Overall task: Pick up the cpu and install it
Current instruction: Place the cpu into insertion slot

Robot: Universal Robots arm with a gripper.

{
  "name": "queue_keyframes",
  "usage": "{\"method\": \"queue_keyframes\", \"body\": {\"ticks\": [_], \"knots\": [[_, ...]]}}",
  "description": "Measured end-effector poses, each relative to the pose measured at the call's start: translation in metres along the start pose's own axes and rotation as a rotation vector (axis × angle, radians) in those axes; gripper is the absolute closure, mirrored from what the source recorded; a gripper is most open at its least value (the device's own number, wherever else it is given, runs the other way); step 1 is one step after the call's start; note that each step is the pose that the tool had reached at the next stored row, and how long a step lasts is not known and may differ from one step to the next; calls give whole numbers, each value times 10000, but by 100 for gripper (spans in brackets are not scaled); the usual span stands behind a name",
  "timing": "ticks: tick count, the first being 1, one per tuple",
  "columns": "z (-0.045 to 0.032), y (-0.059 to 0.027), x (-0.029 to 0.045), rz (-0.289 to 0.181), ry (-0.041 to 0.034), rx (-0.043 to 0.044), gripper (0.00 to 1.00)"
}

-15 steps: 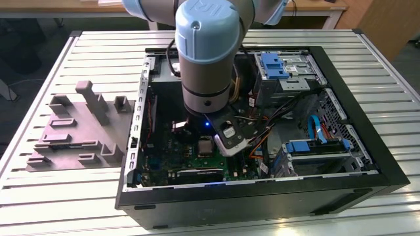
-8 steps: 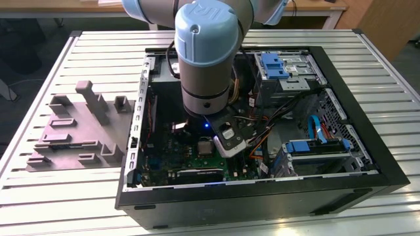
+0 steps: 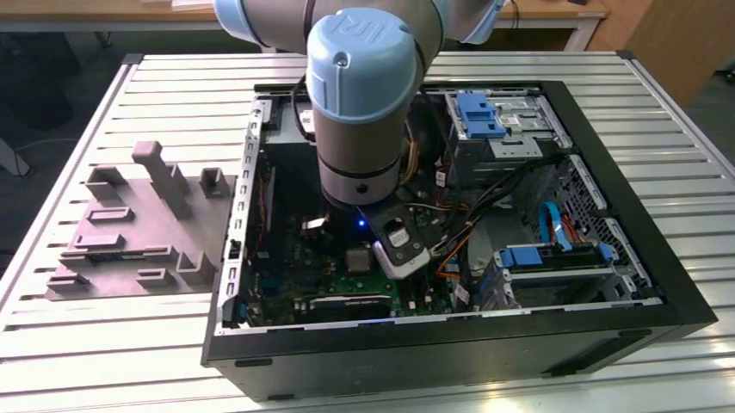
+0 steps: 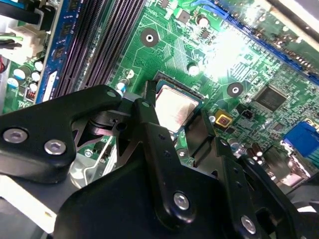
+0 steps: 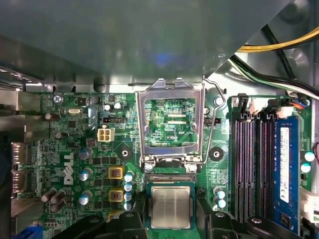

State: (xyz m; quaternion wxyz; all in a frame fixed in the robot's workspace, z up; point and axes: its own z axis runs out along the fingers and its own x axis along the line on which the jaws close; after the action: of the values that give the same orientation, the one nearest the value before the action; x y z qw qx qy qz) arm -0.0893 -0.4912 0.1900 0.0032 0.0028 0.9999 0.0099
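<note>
While lying flat, the cpu (image 5: 171,206) sits square to its socket (image 5: 171,178).

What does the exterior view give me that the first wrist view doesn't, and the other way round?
Exterior view: the arm reaching down into the open computer case, and the grey tray on the table at the exterior view's left. First wrist view: the cpu lying flat beside the hinged-open metal frame, plus the memory slots. Both: the green motherboard.
</note>
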Motion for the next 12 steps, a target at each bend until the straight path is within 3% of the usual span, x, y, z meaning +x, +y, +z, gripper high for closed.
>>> {"method": "queue_keyframes", "body": {"ticks": [12], "knots": [[34, 6, 2, -1, 0, -11, 52]]}}
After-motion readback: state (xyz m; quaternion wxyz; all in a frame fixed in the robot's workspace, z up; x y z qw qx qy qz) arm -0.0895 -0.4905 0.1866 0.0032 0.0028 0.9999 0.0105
